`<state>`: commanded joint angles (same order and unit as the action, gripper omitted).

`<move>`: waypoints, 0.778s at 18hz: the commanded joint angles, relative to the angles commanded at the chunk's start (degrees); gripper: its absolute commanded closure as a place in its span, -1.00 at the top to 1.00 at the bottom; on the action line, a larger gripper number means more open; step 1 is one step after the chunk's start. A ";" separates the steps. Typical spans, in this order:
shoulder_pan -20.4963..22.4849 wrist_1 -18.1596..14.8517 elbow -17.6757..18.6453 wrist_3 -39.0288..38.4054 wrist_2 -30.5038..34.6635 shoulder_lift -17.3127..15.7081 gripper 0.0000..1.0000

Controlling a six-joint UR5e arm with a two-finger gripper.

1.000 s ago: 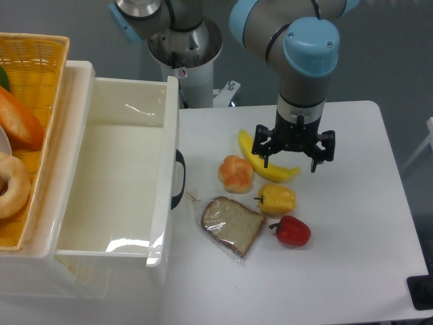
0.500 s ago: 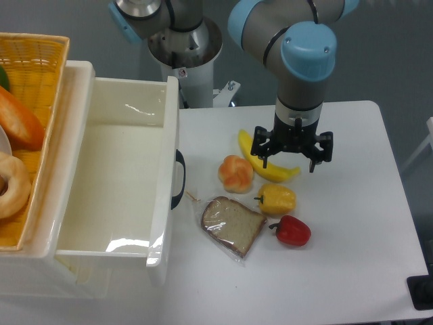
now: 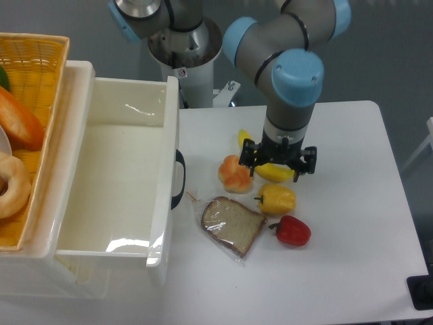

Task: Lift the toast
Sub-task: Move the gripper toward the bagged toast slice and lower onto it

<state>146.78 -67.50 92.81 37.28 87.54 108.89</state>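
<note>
Camera view: hand (image 3: 279, 161) hangs over the banana (image 3: 270, 170) with fingers spread apart, gripping nothing; toast (image 3: 232, 225) lies flat in its wrap on the worktop (image 3: 352, 237), below the bun (image 3: 235, 173), left of the red pepper (image 3: 292, 231).

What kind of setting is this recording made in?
Probably a robotics lab bench, not a kitchen: the arm's hand hangs over a plain white table where play-looking food is laid out, a wrapped toast, peppers and a banana, beside an open white drawer.
</note>
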 joint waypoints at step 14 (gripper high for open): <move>-3.25 6.15 -1.23 -16.98 -1.58 8.79 1.00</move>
<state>143.53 -61.35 91.58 20.30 85.96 117.68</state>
